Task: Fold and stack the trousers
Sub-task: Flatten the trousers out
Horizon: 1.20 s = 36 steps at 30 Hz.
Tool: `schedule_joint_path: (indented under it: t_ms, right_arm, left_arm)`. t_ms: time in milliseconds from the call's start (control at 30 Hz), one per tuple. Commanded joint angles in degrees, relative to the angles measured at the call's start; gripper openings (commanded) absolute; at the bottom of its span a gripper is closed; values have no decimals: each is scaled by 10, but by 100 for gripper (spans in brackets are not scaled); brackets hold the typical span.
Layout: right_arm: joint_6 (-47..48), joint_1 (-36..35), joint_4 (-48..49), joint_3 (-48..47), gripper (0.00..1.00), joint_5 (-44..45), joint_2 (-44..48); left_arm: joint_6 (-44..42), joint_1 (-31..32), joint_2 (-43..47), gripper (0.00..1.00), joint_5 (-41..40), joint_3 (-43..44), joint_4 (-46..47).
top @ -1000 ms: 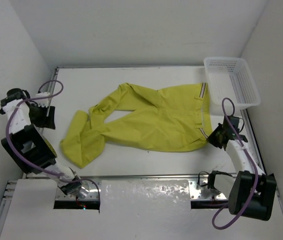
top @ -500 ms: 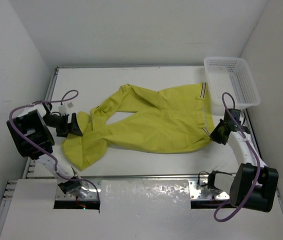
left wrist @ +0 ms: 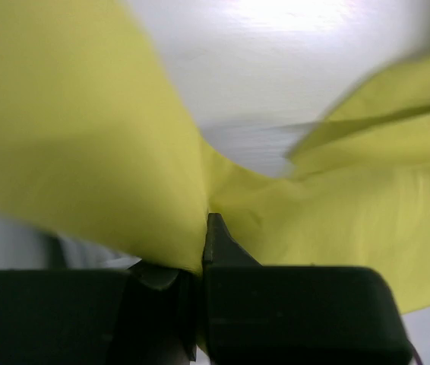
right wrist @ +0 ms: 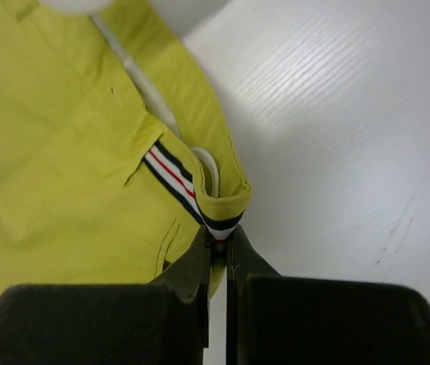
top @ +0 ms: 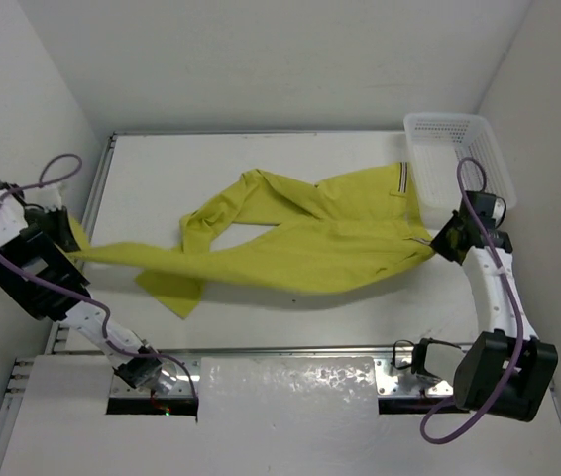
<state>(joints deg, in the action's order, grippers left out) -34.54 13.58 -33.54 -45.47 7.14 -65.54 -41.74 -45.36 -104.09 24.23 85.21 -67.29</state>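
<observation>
Left gripper [top: 68,236], open beside the cuff half a second ago, is now clamped shut on one leg end of the long mustard-yellow cloth trousers [top: 310,243], and that leg has been dragged taut to the left edge of the white table [top: 261,164]. Right gripper [top: 438,244] is still pinched shut on the striped waistband corner [right wrist: 200,218] and has shifted slightly farther away. The trousers lie stretched across the table. The white mesh basket [top: 459,159] at the far right has not moved.

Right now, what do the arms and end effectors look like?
Both arms have white links with black joint housings, the left arm and right arm each trailing a looped purple cable. The left end effector and right end effector are black, tapering to thin tips.
</observation>
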Motion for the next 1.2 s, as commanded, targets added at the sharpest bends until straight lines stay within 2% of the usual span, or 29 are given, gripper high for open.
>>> schedule_joint_path:
  t_ms: [0, 133, 233, 300, 333, 400, 433, 500, 533, 567, 600, 733, 833, 900, 933, 1067, 1133, 1167]
  right_arm:
    - [13, 47, 7, -40, 0, 30, 11]
    - [11, 71, 22, -9, 0, 22, 32]
    - [19, 72, 21, 23, 0, 21, 51]
    - [26, 72, 22, 42, 0, 24, 59]
    - [27, 72, 23, 46, 0, 24, 60]
    - [30, 72, 27, 50, 0, 24, 58]
    - [32, 73, 30, 50, 0, 24, 55]
    - [36, 73, 40, 39, 0, 23, 39]
    - [38, 72, 44, 24, 0, 23, 30]
    - [44, 73, 44, 16, 0, 19, 19]
    - [47, 73, 45, 8, 0, 17, 9]
    - [51, 73, 50, -20, 0, 11, -42]
    - [42, 73, 63, -16, 0, 2, -51]
    - [39, 73, 65, -15, 0, 5, -53]
    - [39, 73, 66, -18, 0, 4, -55]
    - [47, 72, 57, -30, 0, 2, -62]
    - [54, 73, 53, -32, 0, 4, -67]
    - [56, 72, 51, -37, 0, 7, -70]
  left_arm:
    - [-27, -14, -21, 0, -71, 127, -41]
    - [-26, -14, -61, 0, -88, 185, -82]
    - [-21, -14, -54, 2, -92, 145, -72]
    - [-23, -10, -45, 8, -89, 113, -62]
    - [-24, -7, -43, 16, -89, 94, -56]
    - [-25, -1, -42, 24, -102, 43, -32]
    - [-24, 0, -44, 35, -111, 19, -21]
    - [-23, 4, -61, 37, -110, 18, -2]
    - [-18, 8, -67, 32, -109, 41, 11]
    - [-12, 15, -80, 21, -108, 58, 18]
    - [-6, 23, -86, 2, -108, 77, 27]
    - [29, 107, -122, 0, -127, 166, 73]
    - [38, 111, -147, 0, -102, 220, 23]
    - [41, 88, -134, 8, -88, 209, 27]
    - [37, 58, -121, 11, -87, 201, 36]
    - [-12, -15, -118, 63, -91, 185, 28]
    - [-25, -35, -124, 82, -88, 180, 15]
    - [-30, -45, -127, 82, -87, 175, 13]
